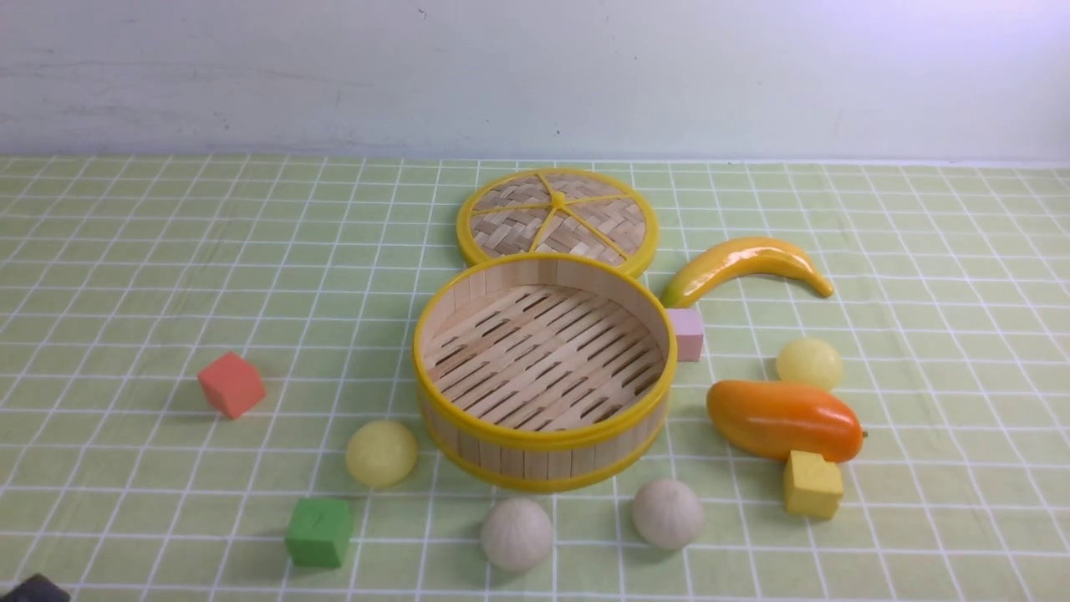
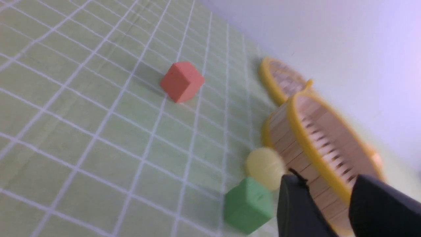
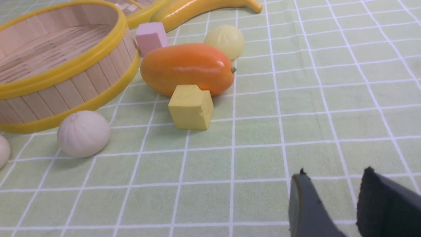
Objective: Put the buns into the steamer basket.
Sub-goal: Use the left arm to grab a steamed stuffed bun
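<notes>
The steamer basket (image 1: 543, 441) stands empty mid-table, a round bamboo tub with yellow rims. All the buns lie on the cloth around it. One pale yellow bun (image 1: 381, 452) rests by its front left, and another pale yellow bun (image 1: 808, 363) sits to its right behind the mango. Two off-white pleated buns (image 1: 516, 533) (image 1: 667, 512) lie in front of it. My left gripper (image 2: 325, 179) is open and empty, low at the near left, facing the basket's wall (image 2: 296, 144), with the yellow bun (image 2: 264, 167) just beyond one finger. My right gripper (image 3: 335, 171) is open over bare cloth, well short of the nearest white bun (image 3: 83, 133).
The flat woven lid (image 1: 557, 219) lies behind the basket. A banana (image 1: 744, 261) and an orange mango (image 1: 782, 418) are on the right. Cubes are scattered about: red (image 1: 231, 384), green (image 1: 318, 532), pink (image 1: 687, 334) against the basket, yellow (image 1: 812, 484) against the mango.
</notes>
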Robot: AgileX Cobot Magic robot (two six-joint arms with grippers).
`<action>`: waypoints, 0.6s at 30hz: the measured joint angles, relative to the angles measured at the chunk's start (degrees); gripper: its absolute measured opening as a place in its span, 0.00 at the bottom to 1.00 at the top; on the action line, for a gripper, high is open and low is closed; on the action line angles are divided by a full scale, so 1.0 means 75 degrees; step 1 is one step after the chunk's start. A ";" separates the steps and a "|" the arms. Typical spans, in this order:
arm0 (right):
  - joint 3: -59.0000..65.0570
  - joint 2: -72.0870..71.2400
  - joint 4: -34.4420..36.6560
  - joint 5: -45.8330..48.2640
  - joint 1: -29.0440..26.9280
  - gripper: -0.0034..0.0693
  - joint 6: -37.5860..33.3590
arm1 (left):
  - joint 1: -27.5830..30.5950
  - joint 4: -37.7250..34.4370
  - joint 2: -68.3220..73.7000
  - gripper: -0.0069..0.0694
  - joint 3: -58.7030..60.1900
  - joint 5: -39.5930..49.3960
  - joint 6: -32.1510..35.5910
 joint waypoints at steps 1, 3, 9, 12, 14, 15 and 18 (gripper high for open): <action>0.0000 0.0000 0.0000 0.0000 0.0000 0.38 0.0000 | 0.0000 -0.0283 0.0000 0.40 0.0000 -0.0288 -0.0273; 0.0000 0.0000 0.0000 0.0000 0.0000 0.38 0.0000 | 0.0000 -0.0702 0.0000 0.40 0.0000 -0.0666 -0.0573; 0.0000 0.0000 0.0000 0.0000 0.0000 0.38 0.0000 | 0.0000 -0.0958 0.0000 0.36 0.0000 -0.1155 -0.0779; 0.0000 0.0000 0.0000 0.0000 0.0000 0.38 0.0000 | 0.0000 -0.0907 0.0000 0.23 -0.0357 -0.0552 -0.0770; 0.0000 0.0000 0.0000 0.0000 0.0000 0.38 0.0000 | 0.0000 -0.0663 0.0000 0.11 -0.1016 0.0222 -0.0507; 0.0000 0.0000 0.0000 0.0000 0.0000 0.38 0.0000 | 0.0000 -0.0516 0.0018 0.07 -0.1432 0.0697 -0.0318; 0.0000 0.0000 0.0000 0.0000 0.0000 0.38 0.0000 | 0.0000 -0.0188 0.0670 0.07 -0.2656 0.2205 0.0156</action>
